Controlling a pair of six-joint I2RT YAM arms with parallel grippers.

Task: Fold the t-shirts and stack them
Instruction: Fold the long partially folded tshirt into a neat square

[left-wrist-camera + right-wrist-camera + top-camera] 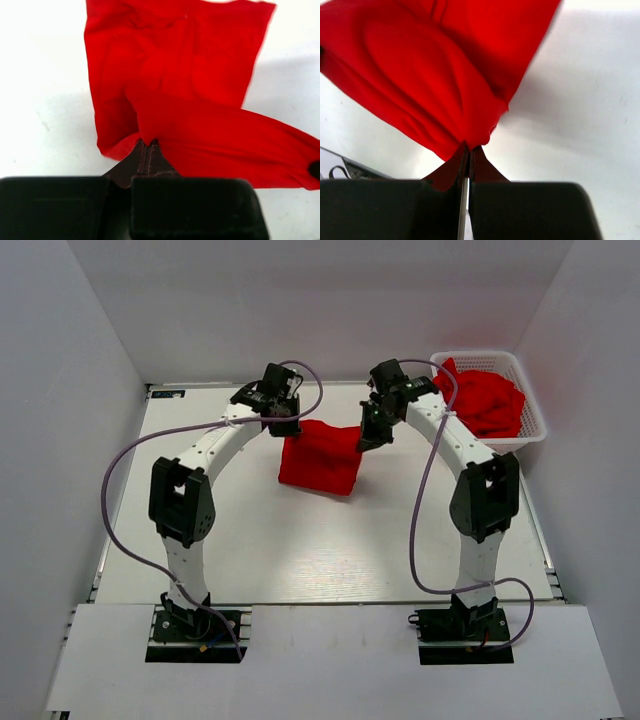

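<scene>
The held t-shirt [322,460], plain bright red, was stretched between the two hands above the far middle of the bench [300,550]. Its upper edge ran from one hand to the other, and the rest of the cloth fell toward the near side as a roughly rectangular panel. The lower edge rested on the bench. The left hand [284,426] was fully closed on the shirt's upper left corner; its wrist view showed the fingertips [141,156] pressed together with a pinch of red cloth gathered at their tips. The right hand [367,440] was likewise clamped tight on the upper right corner, its fingertips [482,169] meeting on a bunched fold of the same shirt. Well apart from this, at the far right corner, a white lattice basket [536,430] held the other t-shirts [490,400], heaped unfolded and rising above its rim. Both arms arched inward from their bases at the near edge.
</scene>
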